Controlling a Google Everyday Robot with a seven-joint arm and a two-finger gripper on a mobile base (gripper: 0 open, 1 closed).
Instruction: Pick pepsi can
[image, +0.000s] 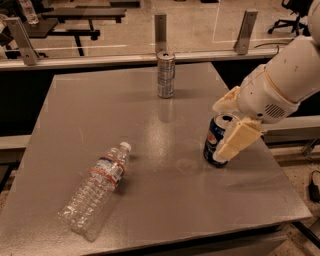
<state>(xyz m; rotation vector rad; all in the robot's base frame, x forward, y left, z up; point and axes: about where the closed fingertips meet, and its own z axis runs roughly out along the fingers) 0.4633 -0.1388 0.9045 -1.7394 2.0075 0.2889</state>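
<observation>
The pepsi can, dark blue with a silver top, stands upright on the right side of the grey table. My gripper comes in from the right on a white arm and is open around the can. One cream finger lies across the can's front right side. The other finger sits just behind the can's top. The can still rests on the table.
A slimmer silver-and-blue can stands at the table's back middle. A clear plastic water bottle lies on its side at the front left. A rail with metal posts runs behind the table. The table's right edge is close to the can.
</observation>
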